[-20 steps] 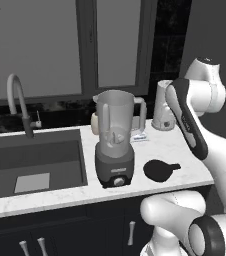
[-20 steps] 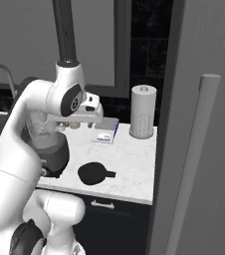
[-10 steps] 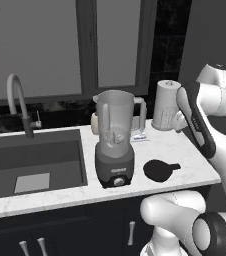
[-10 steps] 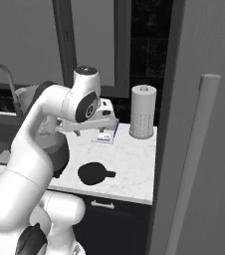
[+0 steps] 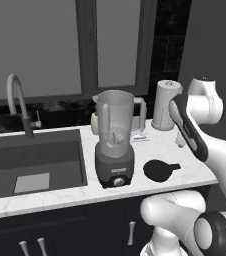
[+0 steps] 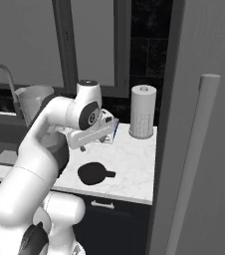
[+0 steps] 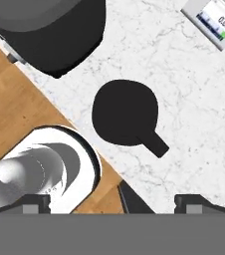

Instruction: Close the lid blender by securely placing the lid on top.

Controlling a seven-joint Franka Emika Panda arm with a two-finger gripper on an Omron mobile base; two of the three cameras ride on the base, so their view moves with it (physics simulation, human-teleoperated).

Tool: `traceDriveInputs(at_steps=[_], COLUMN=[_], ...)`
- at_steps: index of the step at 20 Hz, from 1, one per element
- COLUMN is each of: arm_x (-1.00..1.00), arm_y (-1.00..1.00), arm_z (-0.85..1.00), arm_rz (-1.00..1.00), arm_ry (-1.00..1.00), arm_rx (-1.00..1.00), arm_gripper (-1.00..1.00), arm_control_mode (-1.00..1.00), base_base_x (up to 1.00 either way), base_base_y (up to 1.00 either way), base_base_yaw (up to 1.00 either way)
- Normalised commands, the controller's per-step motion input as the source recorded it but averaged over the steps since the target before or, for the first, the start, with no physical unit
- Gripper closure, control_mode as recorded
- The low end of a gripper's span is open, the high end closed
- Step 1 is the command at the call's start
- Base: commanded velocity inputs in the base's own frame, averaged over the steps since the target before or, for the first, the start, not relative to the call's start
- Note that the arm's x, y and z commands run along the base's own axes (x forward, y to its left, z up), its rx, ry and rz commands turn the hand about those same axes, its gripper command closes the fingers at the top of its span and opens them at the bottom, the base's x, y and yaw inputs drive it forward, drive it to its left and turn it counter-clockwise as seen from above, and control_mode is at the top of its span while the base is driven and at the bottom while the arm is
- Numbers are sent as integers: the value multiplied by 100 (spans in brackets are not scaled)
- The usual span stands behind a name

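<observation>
The blender [image 5: 115,145] stands on the white marble counter, a clear jar with a side handle on a dark grey base [image 7: 55,35]; its rim is uncovered. To its right the lid [image 5: 160,170] lies flat on the counter, a black disc with a small tab [image 7: 154,142], also seen as the lid [image 6: 92,173] and the lid [image 7: 127,118]. My gripper [image 7: 114,201] hangs above the lid, apart from it and open, with nothing between its fingertips [image 7: 35,201]. From the base cameras the gripper [image 5: 180,142] and gripper [image 6: 82,147] hover over the counter behind the lid.
A white perforated cylinder [image 5: 165,105] stands at the back right. A small digital scale [image 7: 214,20] lies behind the lid. Left of the blender is a sink [image 5: 35,160] with a faucet [image 5: 17,102]. A tall grey panel [image 6: 199,149] bounds the counter's right end.
The arm has swung right and forward, away from the blender, bringing the hand down over the lid. Lid and blender have not moved.
</observation>
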Motion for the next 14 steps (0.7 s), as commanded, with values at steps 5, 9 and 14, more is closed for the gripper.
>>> traceDriveInputs(at_steps=[5,9,14], arm_x=[43,39,45], arm_y=[-15,-16,-18], arm_z=[-55,-54,-57], arm_rz=[26,24,23], arm_ry=[7,0,0], arm_rx=[0,3,9], arm_gripper=[-100,-100,-100], arm_control_mode=[-100,-100,-100], base_base_x=[0,0,0], base_base_y=[0,0,0], base_base_yaw=[0,0,0])
